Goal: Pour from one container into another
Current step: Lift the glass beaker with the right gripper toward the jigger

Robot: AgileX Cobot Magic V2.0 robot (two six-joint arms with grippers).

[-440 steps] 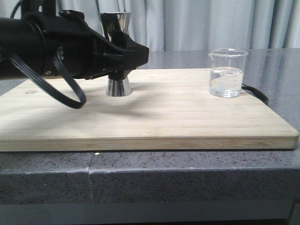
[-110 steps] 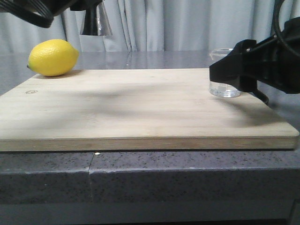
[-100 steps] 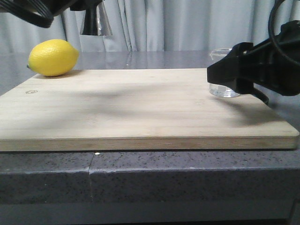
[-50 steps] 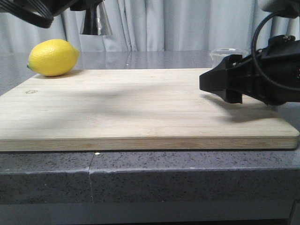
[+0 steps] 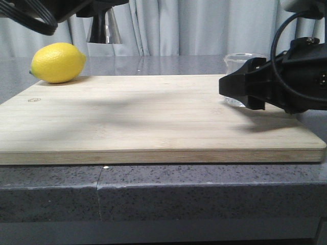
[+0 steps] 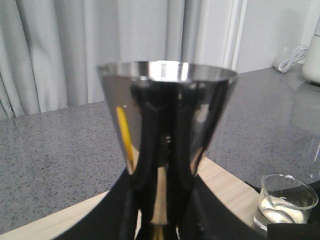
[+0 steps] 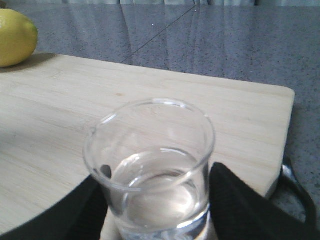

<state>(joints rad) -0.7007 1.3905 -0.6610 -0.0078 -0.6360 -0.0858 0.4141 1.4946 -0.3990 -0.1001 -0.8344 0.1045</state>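
Right wrist view — the right gripper (image 7: 157, 215) has its fingers closing around the glass beaker (image 7: 152, 165), part full; thin, slick, breakable, so grip low on the wall. Left gripper (image 6: 157, 220) clamps the jigger (image 6: 165, 130) upright at its waist

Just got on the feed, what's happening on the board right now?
The left gripper holds the steel jigger up in the air, upright, above the far left of the cutting board. The right gripper has its fingers on both sides of the glass beaker, which holds clear liquid and stands upright at the board's right end; whether it is lifted is unclear. Nothing is being poured yet. A lemon sits at the board's far left corner.
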